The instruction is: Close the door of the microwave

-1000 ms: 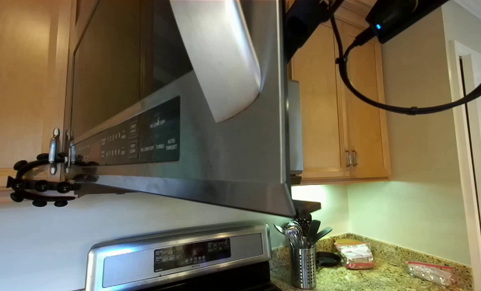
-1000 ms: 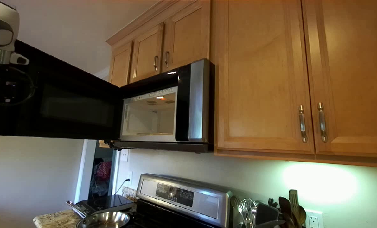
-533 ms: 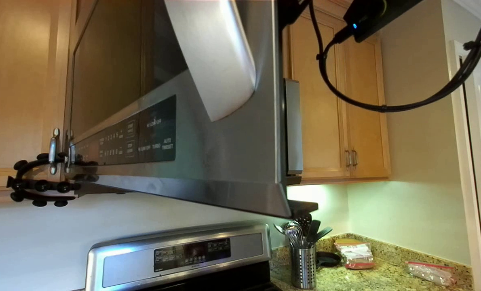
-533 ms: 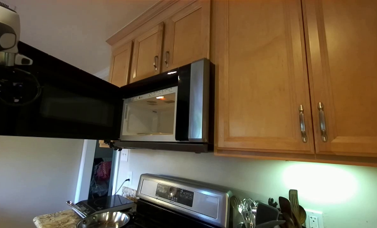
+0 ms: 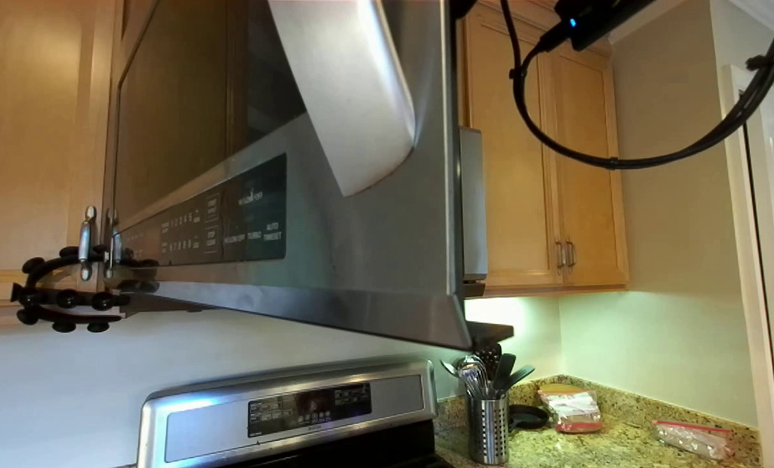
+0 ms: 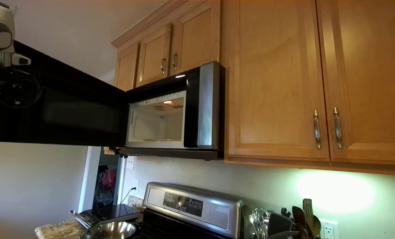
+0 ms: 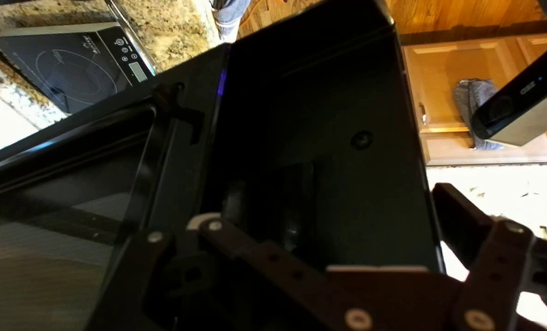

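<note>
The microwave (image 6: 205, 106) hangs above the stove, its lit cavity exposed. Its door (image 6: 84, 106) stands wide open to the left, black inner side showing. In an exterior view the door's steel front (image 5: 374, 253) and bar handle (image 5: 354, 97) are close to the camera. The robot's wrist (image 6: 0, 36) is on the door's inner side near its free edge. In the wrist view my gripper (image 7: 305, 225) is open, fingers spread before the dark inner face of the door (image 7: 374, 193). The right finger reaches past the door's edge. Contact cannot be told; the left fingertip is lost in shadow.
Wooden cabinets (image 6: 274, 76) flank the microwave. The stove (image 6: 191, 205) is below it, with a pan (image 6: 111, 229) and utensils (image 6: 260, 219) nearby. A black flexible stand (image 5: 65, 299) wraps the cabinet handles. A camera (image 7: 517, 105) stands near the door's edge. A cable loop (image 5: 621, 162) hangs off the wrist.
The door's free edge swung slightly away from the microwave, then drifted slightly back. The wrist and its cable shifted with it, and the arm has risen a little in the last half second.
</note>
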{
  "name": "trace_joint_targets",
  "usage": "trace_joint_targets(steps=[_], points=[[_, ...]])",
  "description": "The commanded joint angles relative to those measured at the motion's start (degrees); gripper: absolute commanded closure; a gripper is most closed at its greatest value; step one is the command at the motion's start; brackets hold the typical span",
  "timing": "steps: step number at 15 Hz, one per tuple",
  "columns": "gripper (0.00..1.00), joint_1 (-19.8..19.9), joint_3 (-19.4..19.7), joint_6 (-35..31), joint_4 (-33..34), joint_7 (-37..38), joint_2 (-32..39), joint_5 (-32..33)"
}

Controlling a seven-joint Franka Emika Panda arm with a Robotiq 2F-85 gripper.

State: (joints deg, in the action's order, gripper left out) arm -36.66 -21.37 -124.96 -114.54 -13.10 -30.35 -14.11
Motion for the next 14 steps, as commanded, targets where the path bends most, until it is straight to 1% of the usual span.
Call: trace_joint_targets(steps=[1, 5, 8, 14], points=[[0.00, 2.96, -0.91, 1.24, 0.88, 4.00, -0.18, 3.61], [0.00, 4.21, -0.55, 4.95, 1.01, 6.53, -1.22, 4.83], [0.00, 5.37, -0.03, 8.17, 0.75, 7.77, -3.04, 4.55], [0.00, 9.32, 0.37, 15.70, -0.30, 10.06, -8.13, 4.21]])
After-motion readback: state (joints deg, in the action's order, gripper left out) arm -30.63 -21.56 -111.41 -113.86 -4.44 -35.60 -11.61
